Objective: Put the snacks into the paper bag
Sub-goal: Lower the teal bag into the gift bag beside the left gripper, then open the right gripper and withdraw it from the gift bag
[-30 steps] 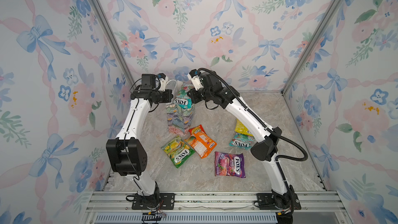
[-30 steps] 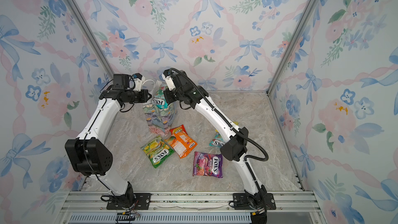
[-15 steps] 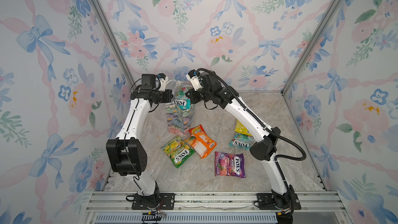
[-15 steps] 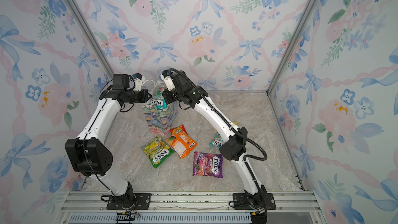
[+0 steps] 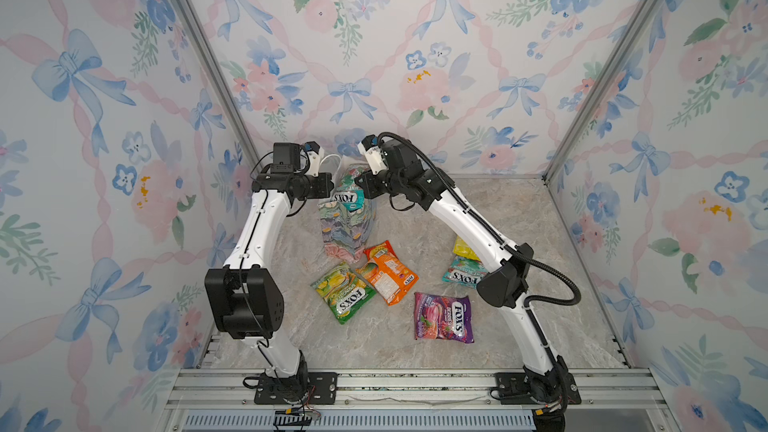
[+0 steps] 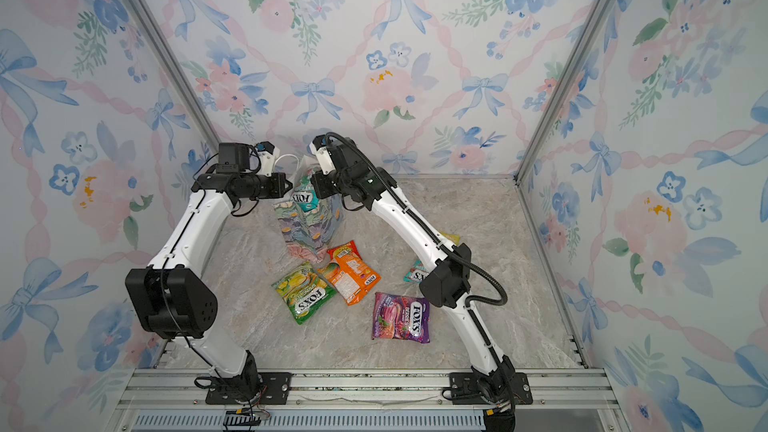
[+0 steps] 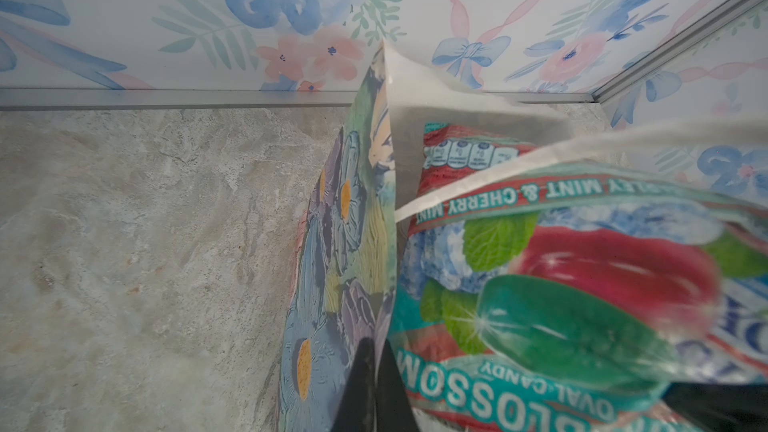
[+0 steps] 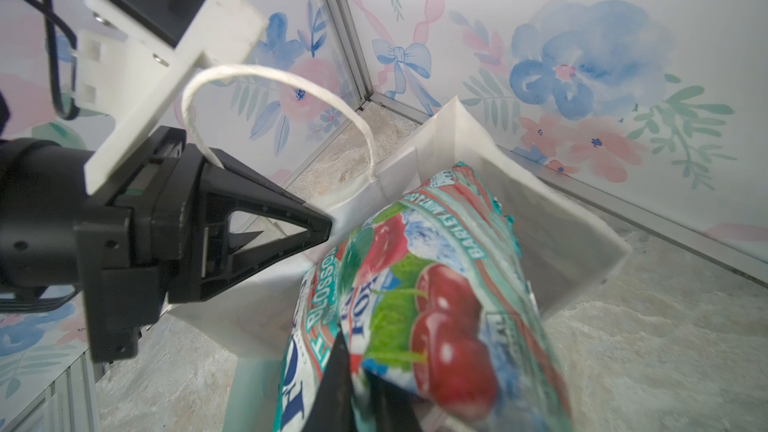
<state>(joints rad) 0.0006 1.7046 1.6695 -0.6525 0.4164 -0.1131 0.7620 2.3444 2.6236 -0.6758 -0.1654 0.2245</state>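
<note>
Above centre in both top views, our left jaws pinch the paper bag [image 5: 347, 228] open by its rim so our right jaws, clamped on the teal packet [image 5: 345, 200], can drop it in.

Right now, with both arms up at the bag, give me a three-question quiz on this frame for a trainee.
1. True or false: the right gripper holds a teal packet at the mouth of the paper bag.
2. The left gripper is shut on: A) the bag's rim, B) the other arm, C) nothing.
3. How many packets lie on the table?
Key: 1 true; 2 A; 3 five: green packet, orange packet, purple packet, second teal packet, yellow packet.
</note>
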